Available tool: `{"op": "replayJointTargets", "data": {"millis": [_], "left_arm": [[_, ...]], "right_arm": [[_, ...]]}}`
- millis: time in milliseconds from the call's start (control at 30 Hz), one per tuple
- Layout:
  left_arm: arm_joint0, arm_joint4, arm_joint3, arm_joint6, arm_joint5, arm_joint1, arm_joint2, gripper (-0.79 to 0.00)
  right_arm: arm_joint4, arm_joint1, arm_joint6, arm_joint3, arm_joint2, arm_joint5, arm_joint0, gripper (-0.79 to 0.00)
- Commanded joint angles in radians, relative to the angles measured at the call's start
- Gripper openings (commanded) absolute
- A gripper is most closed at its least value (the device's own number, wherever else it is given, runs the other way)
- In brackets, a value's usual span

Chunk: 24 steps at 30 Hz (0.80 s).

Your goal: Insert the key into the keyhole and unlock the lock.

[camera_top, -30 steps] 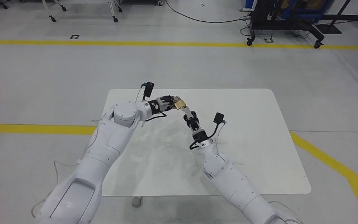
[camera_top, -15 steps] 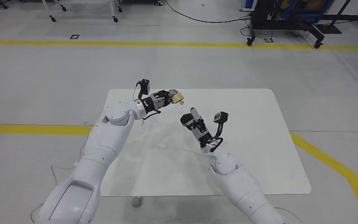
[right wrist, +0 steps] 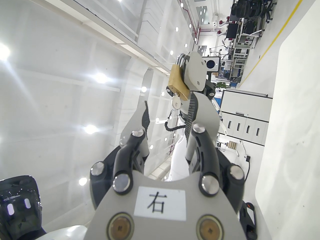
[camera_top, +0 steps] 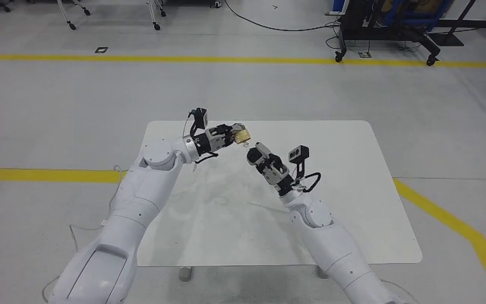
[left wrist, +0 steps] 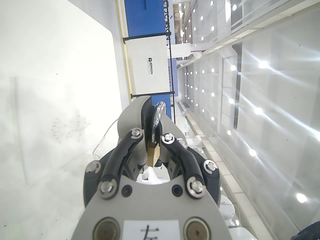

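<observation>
A small brass padlock point(camera_top: 242, 136) is held up above the far middle of the white table point(camera_top: 342, 197). My left gripper point(camera_top: 236, 134) is shut on it. In the left wrist view the brass body point(left wrist: 153, 154) lies between the fingers, with the silver shackle point(left wrist: 158, 114) near the tips. A silver key point(right wrist: 176, 102) sticks out of the lock's point(right wrist: 178, 81) lower end. My right gripper point(right wrist: 168, 104) is open just short of the key. Its fingers point(right wrist: 193, 111) are spread to either side of the key head and do not touch it. In the top view, this gripper point(camera_top: 254, 153) is just on the near side of the lock.
Both arms meet above the table's far half, and nothing else lies on its top. The table's rounded edge point(right wrist: 287, 41) shows in the right wrist view. Yellow floor lines point(camera_top: 228, 58) and wheeled stands point(camera_top: 395, 38) lie well beyond the table.
One second ago the right gripper was up against the lock. It then drew back while the left arm shifted the lock slightly away. It has now come close to the key again, open.
</observation>
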Motion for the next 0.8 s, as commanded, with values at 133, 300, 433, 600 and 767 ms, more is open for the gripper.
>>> {"op": "replayJointTargets", "data": {"millis": [133, 300, 433, 600, 767], "left_arm": [[0.0, 0.039, -0.013, 0.007, -0.012, 0.0, 0.011, -0.785], [0.001, 0.048, -0.017, 0.011, -0.011, 0.0, 0.011, -0.785], [0.002, 0.052, -0.019, 0.011, -0.01, 0.001, 0.008, -0.785], [0.003, 0.064, -0.024, 0.01, -0.01, 0.002, 0.009, -0.785], [0.004, 0.085, -0.032, 0.011, -0.018, 0.002, 0.014, -0.785]], "right_arm": [[0.002, -0.008, -0.001, 0.012, -0.016, 0.015, 0.017, -0.554], [0.003, -0.014, -0.014, 0.025, -0.022, 0.027, 0.026, -0.696], [0.005, -0.018, -0.019, 0.036, -0.026, 0.032, 0.03, -0.785], [0.023, -0.024, -0.025, 0.051, -0.024, 0.042, 0.036, -0.785], [0.078, -0.028, 0.005, 0.057, -0.021, 0.065, 0.036, -0.785]]}}
